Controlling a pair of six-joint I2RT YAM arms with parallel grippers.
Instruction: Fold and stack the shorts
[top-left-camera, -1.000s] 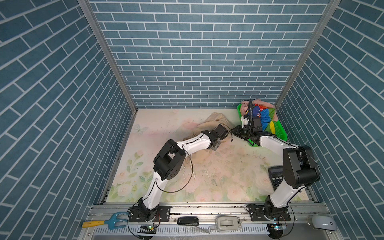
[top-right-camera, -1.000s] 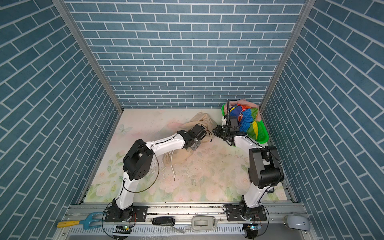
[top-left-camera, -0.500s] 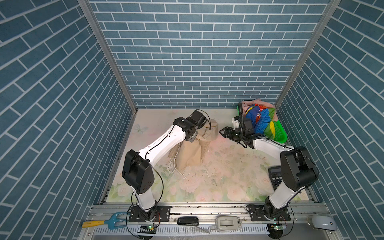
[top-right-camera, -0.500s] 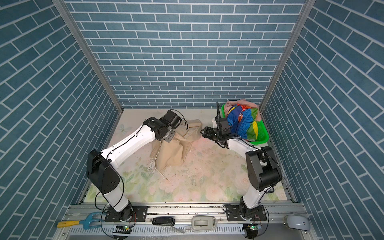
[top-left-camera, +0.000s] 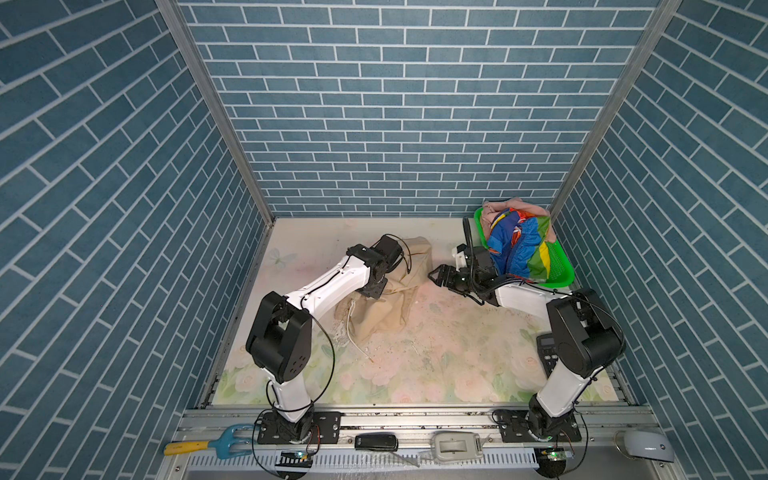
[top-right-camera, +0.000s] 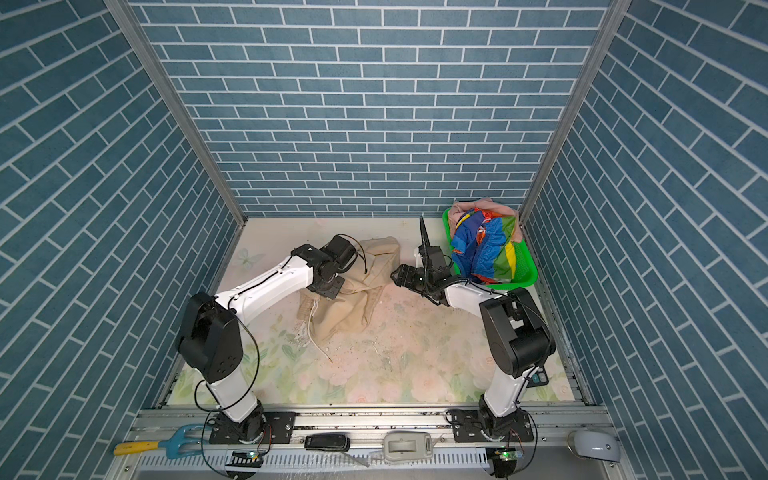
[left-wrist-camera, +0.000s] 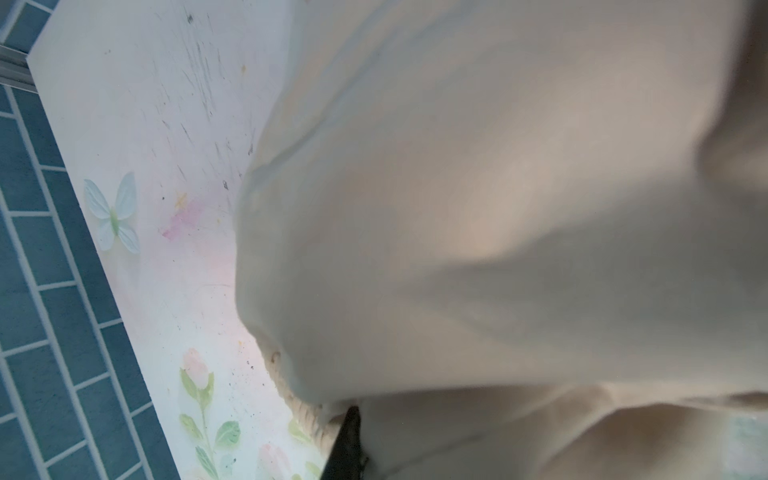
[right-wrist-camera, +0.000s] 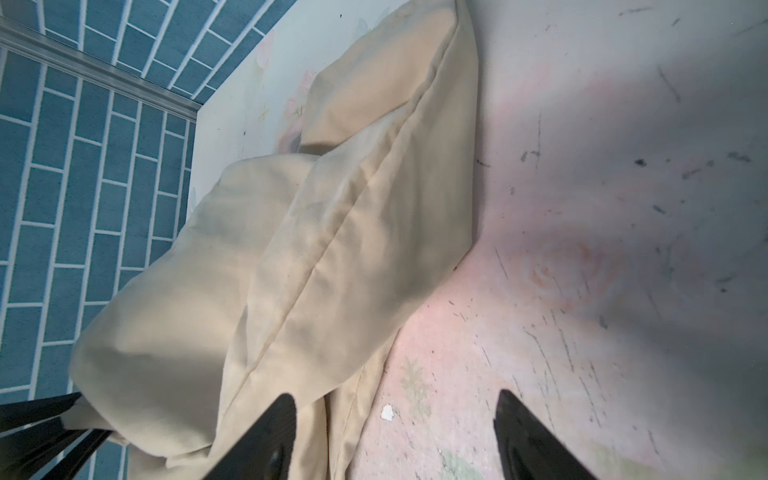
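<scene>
The beige shorts (top-left-camera: 390, 309) have come down. Half a second ago your left arm (top-left-camera: 332, 286) held them hanging; now they lie crumpled on the table (top-left-camera: 436, 357), well clear of the basket (top-left-camera: 561, 283), with a white drawstring (top-left-camera: 356, 347) trailing out on the side away from it. So the first pair is out, but it is not spread flat, and I judge that no fold has begun. The striped shorts (top-left-camera: 519, 249) and pink shorts (top-left-camera: 505, 204) sit heaped in the basket.

Your right gripper (right-wrist-camera: 395, 436) has left the basket and opened. Its jaws stand wide and empty, low over the table between the basket and the beige shorts, aimed at the nearest cloth edge.

The left arm reaches out over the table with its elbow raised and its wrist bent down onto the shorts. The left gripper (top-left-camera: 376, 289) is buried in fabric — cloth drapes across the wrist view and only one dark fingertip (left-wrist-camera: 349, 432) shows, so I cannot tell whether it grips or has let go.
</scene>
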